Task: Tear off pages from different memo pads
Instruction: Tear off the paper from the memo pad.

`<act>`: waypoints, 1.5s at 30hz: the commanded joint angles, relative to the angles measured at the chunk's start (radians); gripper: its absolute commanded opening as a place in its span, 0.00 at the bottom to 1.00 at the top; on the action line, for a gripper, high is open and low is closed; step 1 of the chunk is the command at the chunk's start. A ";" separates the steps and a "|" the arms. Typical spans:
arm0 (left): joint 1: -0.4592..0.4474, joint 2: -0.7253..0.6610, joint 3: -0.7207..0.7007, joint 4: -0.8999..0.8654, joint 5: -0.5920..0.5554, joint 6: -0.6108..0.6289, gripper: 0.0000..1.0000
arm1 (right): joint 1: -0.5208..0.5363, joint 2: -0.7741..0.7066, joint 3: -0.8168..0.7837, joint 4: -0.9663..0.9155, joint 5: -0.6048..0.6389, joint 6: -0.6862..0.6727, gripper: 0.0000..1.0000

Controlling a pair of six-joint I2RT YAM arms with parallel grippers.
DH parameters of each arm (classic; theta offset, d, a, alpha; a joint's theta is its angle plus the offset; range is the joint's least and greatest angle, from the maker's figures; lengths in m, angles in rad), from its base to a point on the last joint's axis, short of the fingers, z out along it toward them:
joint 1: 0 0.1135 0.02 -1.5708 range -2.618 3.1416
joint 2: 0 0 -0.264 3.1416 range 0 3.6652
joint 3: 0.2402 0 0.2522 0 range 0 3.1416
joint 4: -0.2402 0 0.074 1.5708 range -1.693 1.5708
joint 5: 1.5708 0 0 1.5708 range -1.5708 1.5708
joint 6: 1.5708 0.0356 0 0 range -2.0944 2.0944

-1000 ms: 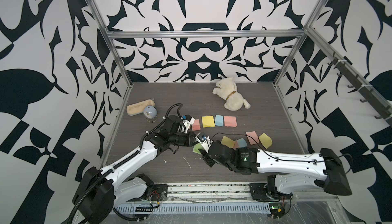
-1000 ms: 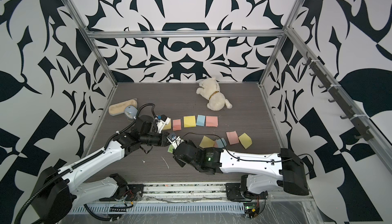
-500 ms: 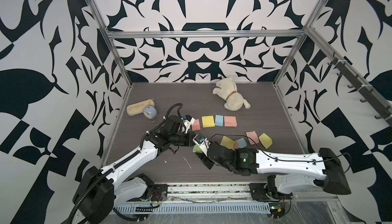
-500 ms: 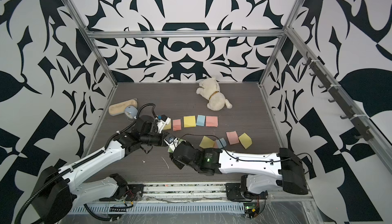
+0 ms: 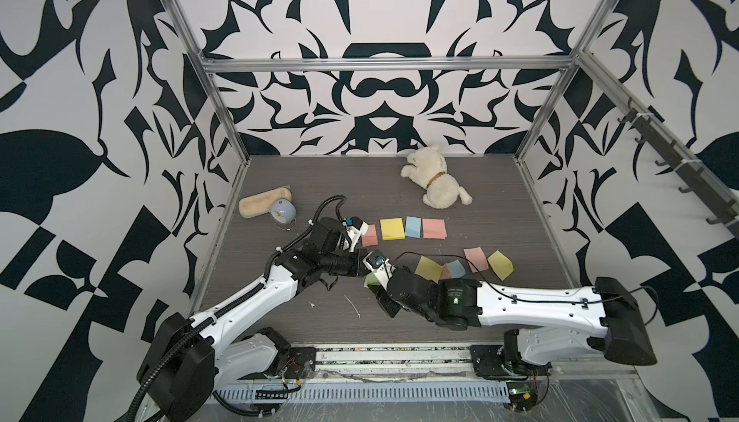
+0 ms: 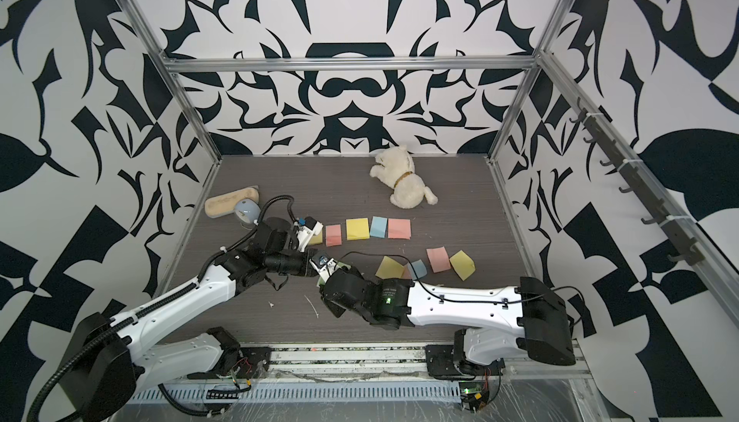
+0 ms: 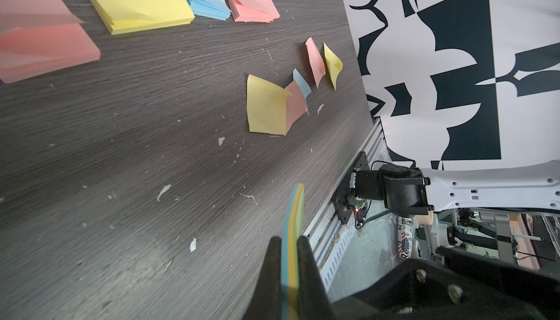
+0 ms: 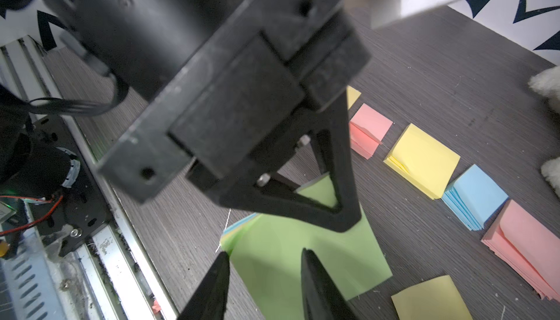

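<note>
My left gripper (image 7: 288, 239) is clamped tight on a stacked pad (image 7: 295, 206), held above the table; its green face meets my right gripper (image 8: 264, 252), jaws apart; other pads (image 5: 392, 229) sit in a row at one o'clock from them; loose pages (image 5: 428, 268) lie at three o'clock.

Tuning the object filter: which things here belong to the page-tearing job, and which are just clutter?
Job:
- row of pastel pink, yellow and blue square memo pads
- loose torn pastel paper pages
- green-topped multicolour memo pad in the left gripper
- right gripper

Clutter:
- white plush dog
- beige oblong object
- pale blue round clock
</note>
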 commanded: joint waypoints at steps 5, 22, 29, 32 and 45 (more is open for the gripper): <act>-0.005 0.007 0.025 -0.018 -0.006 0.020 0.00 | -0.016 -0.041 0.019 0.026 -0.079 0.033 0.49; -0.009 0.009 0.027 -0.019 -0.004 0.023 0.00 | -0.062 -0.017 -0.011 0.048 -0.079 0.101 0.42; -0.009 0.009 0.028 -0.019 -0.004 0.025 0.00 | -0.063 0.001 0.016 -0.017 -0.057 0.083 0.40; -0.009 0.012 0.029 -0.022 -0.008 0.026 0.00 | -0.063 0.007 0.035 -0.020 -0.067 0.065 0.42; -0.009 0.011 0.034 -0.030 -0.017 0.032 0.00 | -0.042 0.068 0.093 -0.075 -0.035 0.053 0.40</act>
